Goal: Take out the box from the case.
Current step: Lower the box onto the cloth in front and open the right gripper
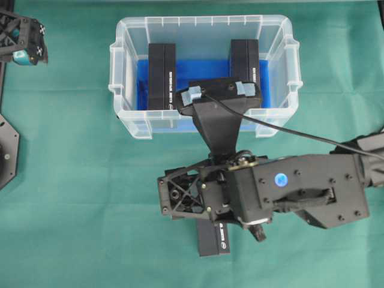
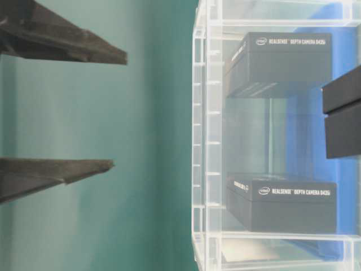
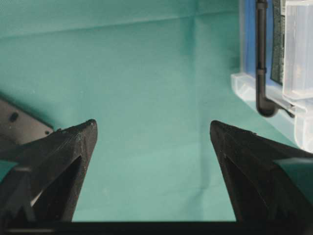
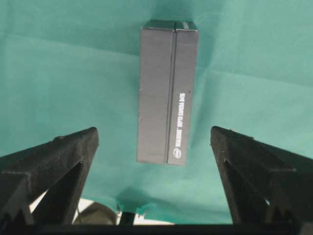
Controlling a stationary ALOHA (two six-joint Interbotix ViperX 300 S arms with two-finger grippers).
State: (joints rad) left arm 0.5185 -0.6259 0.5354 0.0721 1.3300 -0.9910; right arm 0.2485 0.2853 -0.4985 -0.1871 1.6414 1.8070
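The case point(image 1: 123, 78) is a clear plastic tub with a blue bottom at the back middle of the green cloth. Two black boxes stand on edge inside it, one on the left point(image 1: 162, 75) and one on the right point(image 1: 244, 60). Both also show through its wall point(image 2: 200, 141) in the table-level view. Another black box point(image 4: 168, 93) lies flat on the cloth outside the case, partly under the right arm point(image 1: 288, 186). My right gripper point(image 4: 154, 131) hangs open above the cloth, holding nothing, the box just beyond its fingertips. My left gripper point(image 3: 152, 125) is open and empty, far left of the case.
The right arm's black wedge-shaped mount point(image 1: 222, 120) with blue tape tabs and a cable overlaps the case's near wall from above. The left arm point(image 1: 21, 36) sits at the back left corner. Black base plates point(image 1: 7, 153) lie along the left edge.
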